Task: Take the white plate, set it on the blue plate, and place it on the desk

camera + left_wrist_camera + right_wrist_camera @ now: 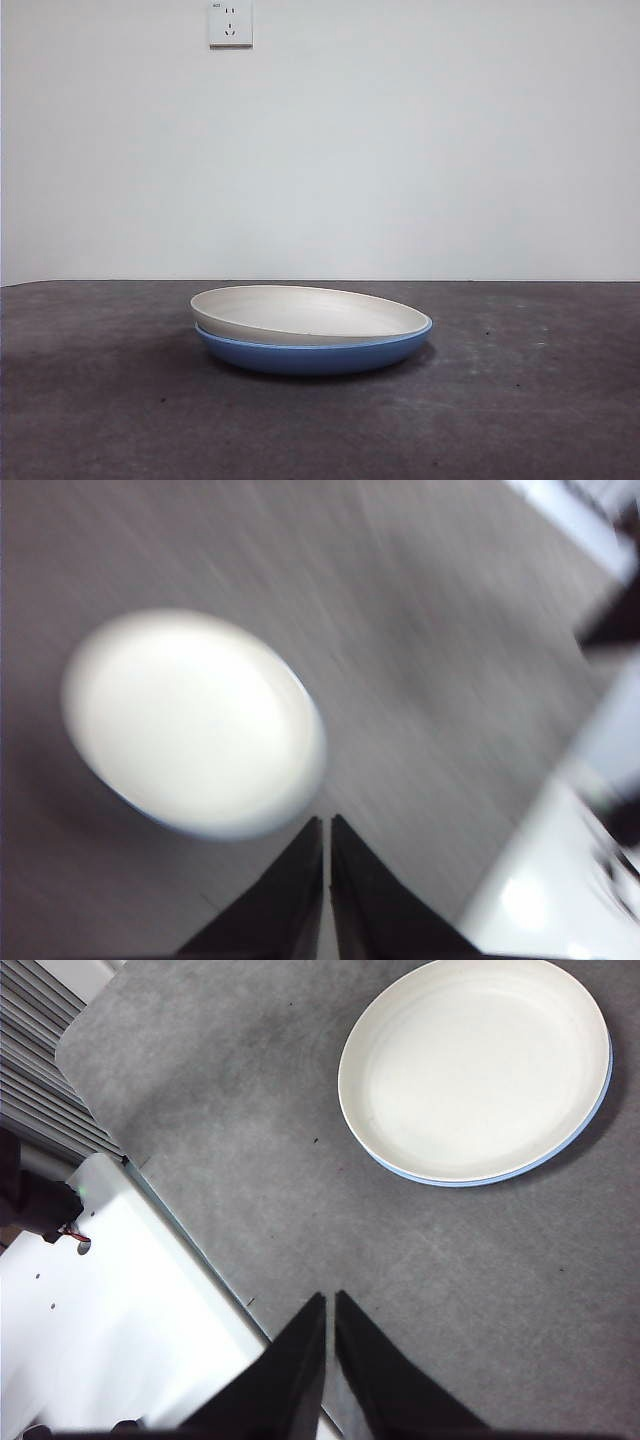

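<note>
The white plate (300,312) rests tilted inside the blue plate (310,355) in the middle of the desk (520,400). In the right wrist view the white plate (472,1065) covers the blue plate (592,1110), of which only a thin rim shows. The left wrist view is blurred and shows the white plate (190,720) from above. My left gripper (327,825) is shut and empty, above the desk and apart from the plates. My right gripper (330,1300) is shut too, holding nothing, well away from the stack. Neither arm appears in the front view.
A white wall with a socket (230,22) stands behind the desk. In the right wrist view a white surface (110,1300) borders the desk's edge, and the left wrist view shows a white area (560,880) beside the desk.
</note>
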Tool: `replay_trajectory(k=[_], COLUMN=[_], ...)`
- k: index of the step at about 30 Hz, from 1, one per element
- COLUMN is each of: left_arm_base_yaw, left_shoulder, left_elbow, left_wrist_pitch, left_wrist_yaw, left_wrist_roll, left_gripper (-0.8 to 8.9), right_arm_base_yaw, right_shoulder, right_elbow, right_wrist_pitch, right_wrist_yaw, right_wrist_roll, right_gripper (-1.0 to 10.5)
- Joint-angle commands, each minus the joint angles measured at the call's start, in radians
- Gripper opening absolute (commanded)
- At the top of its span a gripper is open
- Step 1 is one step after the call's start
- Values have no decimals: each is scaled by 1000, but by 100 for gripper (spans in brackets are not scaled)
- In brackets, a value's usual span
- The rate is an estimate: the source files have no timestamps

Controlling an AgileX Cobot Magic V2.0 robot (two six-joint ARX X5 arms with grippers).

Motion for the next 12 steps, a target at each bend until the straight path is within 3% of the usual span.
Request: replay_trajectory(k=[1, 5, 12], left_arm_base_yaw=[95, 250, 441], left_shoulder=[-57, -146, -325], left_elbow=[11, 9, -101], left_wrist_pitch=[119, 240, 451], left_wrist_yaw=[-13, -62, -313], left_wrist_roll=[53, 87, 91], left_gripper=[13, 13, 13], right_arm_base_yaw=[6, 6, 6], right_shoulder=[8, 8, 8], right_elbow=[16, 16, 16], right_wrist_pitch=[9, 9, 9], right_wrist_yaw=[-3, -3, -3], right_wrist_roll=[-14, -14, -14], right_gripper=[9, 8, 8])
